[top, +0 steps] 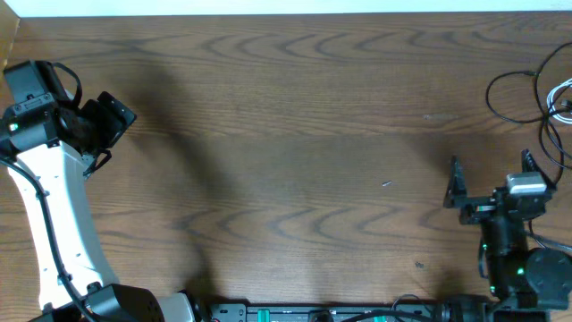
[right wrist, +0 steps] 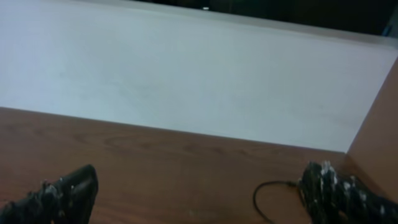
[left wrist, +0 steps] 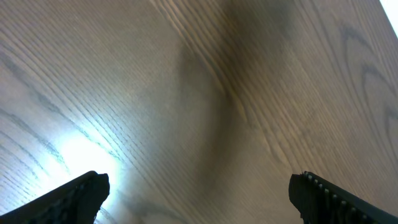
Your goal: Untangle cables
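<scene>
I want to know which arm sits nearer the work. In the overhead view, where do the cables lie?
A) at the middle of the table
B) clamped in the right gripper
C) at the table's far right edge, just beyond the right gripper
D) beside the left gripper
C: the cables loop at the right edge of the table, just past the open, empty right gripper and far from the left gripper.

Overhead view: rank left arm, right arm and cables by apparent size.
1. left arm, its white link spanning most of the frame's height.
2. right arm, compact at lower right.
3. cables, thin loops at the right edge; they run out of frame, so this rank is unsure.
</scene>
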Robot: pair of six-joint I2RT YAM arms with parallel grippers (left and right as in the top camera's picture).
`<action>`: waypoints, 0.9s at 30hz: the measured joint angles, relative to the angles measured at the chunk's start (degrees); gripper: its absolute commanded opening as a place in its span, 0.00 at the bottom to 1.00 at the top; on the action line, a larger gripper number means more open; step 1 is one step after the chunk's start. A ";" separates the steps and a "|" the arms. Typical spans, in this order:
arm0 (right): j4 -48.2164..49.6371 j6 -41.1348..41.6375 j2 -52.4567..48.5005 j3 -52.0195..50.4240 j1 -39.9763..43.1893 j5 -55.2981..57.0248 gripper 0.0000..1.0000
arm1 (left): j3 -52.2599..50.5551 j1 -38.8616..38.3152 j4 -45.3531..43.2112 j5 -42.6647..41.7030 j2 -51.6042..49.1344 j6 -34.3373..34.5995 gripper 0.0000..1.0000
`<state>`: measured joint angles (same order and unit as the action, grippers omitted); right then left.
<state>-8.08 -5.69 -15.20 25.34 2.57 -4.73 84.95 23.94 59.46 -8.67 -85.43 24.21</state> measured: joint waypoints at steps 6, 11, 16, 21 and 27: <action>5.03 0.00 6.80 -10.21 0.00 -0.85 0.99 | 0.00 0.00 -0.02 0.00 0.00 0.00 0.98; 5.57 0.00 10.16 -15.19 0.00 -1.05 0.99 | 0.00 0.00 -0.02 0.00 0.00 0.00 0.98; 7.32 0.00 13.05 -19.41 0.00 -1.05 0.99 | 0.00 0.00 -0.02 0.00 0.00 0.00 0.98; 11.23 0.00 14.38 -23.91 -0.02 -1.27 0.99 | 0.00 0.02 -0.02 0.00 0.00 0.00 0.97; 7.82 0.02 14.51 -24.87 -0.02 -1.36 0.99 | 0.00 0.00 -0.02 0.00 0.00 0.00 0.98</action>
<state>-0.25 -5.67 -0.69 0.47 2.55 -6.09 84.95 23.94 59.44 -8.67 -85.43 24.21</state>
